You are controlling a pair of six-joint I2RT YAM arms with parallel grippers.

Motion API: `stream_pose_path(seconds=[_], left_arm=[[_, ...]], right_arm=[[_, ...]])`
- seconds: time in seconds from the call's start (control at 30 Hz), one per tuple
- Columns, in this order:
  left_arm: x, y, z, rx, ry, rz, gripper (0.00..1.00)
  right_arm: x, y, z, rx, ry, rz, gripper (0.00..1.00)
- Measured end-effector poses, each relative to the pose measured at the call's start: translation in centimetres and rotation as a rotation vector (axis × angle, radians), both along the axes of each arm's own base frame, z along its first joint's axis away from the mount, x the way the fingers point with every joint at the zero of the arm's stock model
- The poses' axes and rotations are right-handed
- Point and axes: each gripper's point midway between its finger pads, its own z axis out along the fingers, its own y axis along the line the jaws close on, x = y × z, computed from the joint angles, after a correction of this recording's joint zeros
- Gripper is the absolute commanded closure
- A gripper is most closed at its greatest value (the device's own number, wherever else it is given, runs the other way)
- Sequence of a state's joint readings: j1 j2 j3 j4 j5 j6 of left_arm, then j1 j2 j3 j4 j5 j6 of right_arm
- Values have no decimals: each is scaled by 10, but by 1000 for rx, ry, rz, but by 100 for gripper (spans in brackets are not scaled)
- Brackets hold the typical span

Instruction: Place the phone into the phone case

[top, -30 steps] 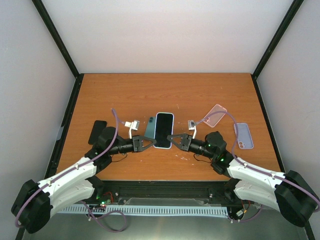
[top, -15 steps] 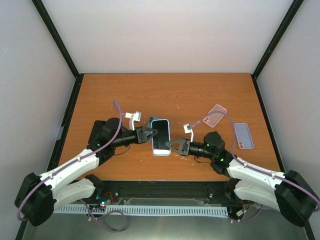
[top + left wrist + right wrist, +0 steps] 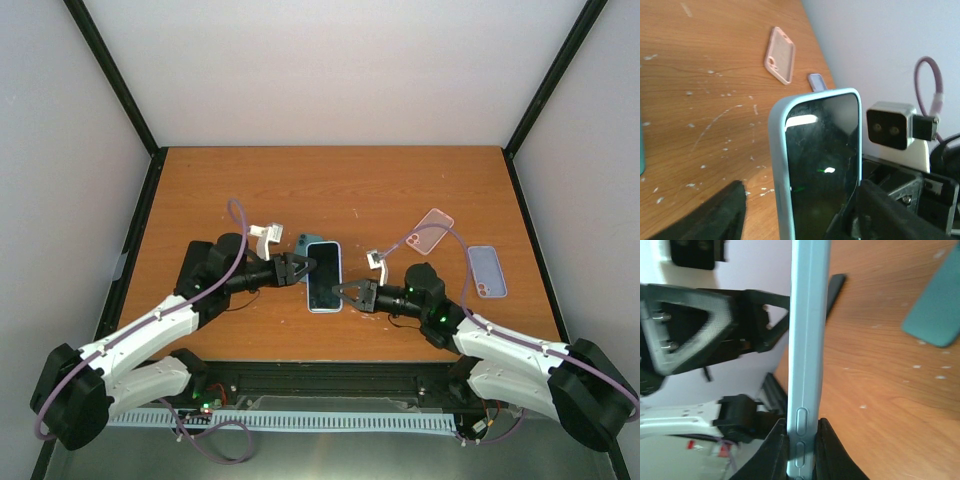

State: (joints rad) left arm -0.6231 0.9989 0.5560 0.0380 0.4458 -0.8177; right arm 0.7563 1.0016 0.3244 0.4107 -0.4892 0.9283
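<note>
The phone [image 3: 325, 277] was held roughly flat near the frame's centre, ringed by a pale blue shell [image 3: 777, 165]. Whether that shell was fully seated on every corner could not be told. The right pincer [image 3: 347, 291] was clenched on the phone's right long edge, one finger on each face, and carried it alone. The left pincer [image 3: 306, 267] was released, its fingers spread to either side of the phone's left flank without gripping it.

The step in hand looked like a regrasp for pressing phone and shell together. To do it well, the right grip would need to stay firm and level so the phone did not pivot. The left fingers should close squarely across the faces near a corner rather than on the thin rim, which would likely slip.

A teal piece [image 3: 311, 243] lay flat on the surface [image 3: 350, 190] just above the phone. A pink case [image 3: 432, 230] and a lavender case [image 3: 487, 271] lay close together at right.
</note>
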Motion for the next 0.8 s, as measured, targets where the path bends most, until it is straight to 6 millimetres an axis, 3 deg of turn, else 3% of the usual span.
stream_pose_path(seconds=[0.03,0.23,0.4,0.53,0.8], left_arm=[[2,3,-2,18,-1,15,1],[11,18,-9,136,-26,85,0],[16,35,-19,250,-32,146,0],[15,46,-23,297,-39,174,1],[13,52,-19,303,-63,193,0]], right_arm=[[4,-2,-6,-37,0,-23,97],[42,-20,-28,-197,-4,-153,97],[81,-46,-76,-318,105,-252,97],[94,-51,-105,-368,192,-253,97],[115,-40,-109,-327,209,-228,97]])
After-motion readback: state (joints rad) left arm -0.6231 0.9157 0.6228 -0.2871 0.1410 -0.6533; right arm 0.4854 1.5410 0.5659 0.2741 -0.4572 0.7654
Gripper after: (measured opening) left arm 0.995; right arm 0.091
